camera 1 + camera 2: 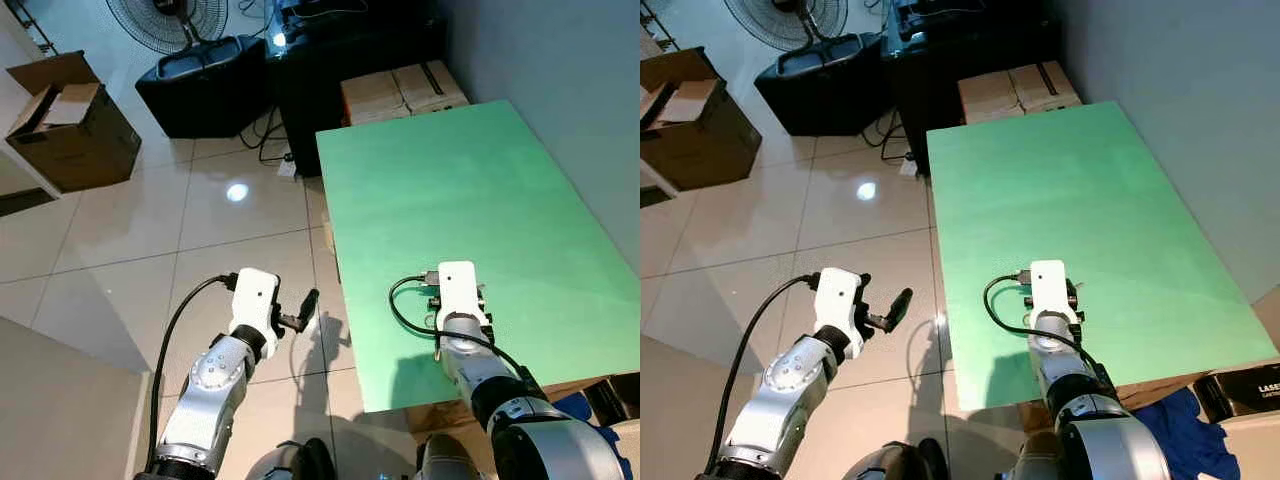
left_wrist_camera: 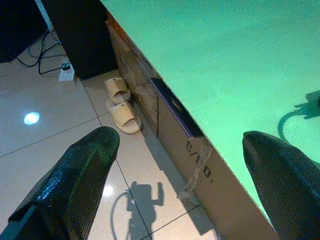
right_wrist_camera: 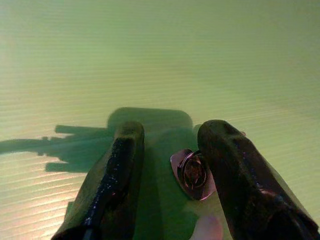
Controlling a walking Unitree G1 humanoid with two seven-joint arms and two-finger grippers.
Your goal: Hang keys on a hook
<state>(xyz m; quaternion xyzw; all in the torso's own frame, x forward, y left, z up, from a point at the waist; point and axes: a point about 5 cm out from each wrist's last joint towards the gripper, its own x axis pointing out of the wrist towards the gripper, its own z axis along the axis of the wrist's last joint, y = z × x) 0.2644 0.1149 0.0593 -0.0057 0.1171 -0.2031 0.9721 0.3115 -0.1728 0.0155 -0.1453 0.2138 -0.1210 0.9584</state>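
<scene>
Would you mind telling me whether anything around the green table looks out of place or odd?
A pair of beige slippers lies on the floor against the cardboard boxes under the green table. On the table, between the right hand's open fingers, lies a key ring; no hook is in sight.

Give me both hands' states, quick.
Left hand: open, holding nothing, out over the floor.
Right hand: open, fingers low over the green table, straddling the keys, not gripping.

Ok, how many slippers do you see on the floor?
2, side by side on the tiles beside the box under the green table: one slipper and the other slipper. More may be hidden under the table.
</scene>
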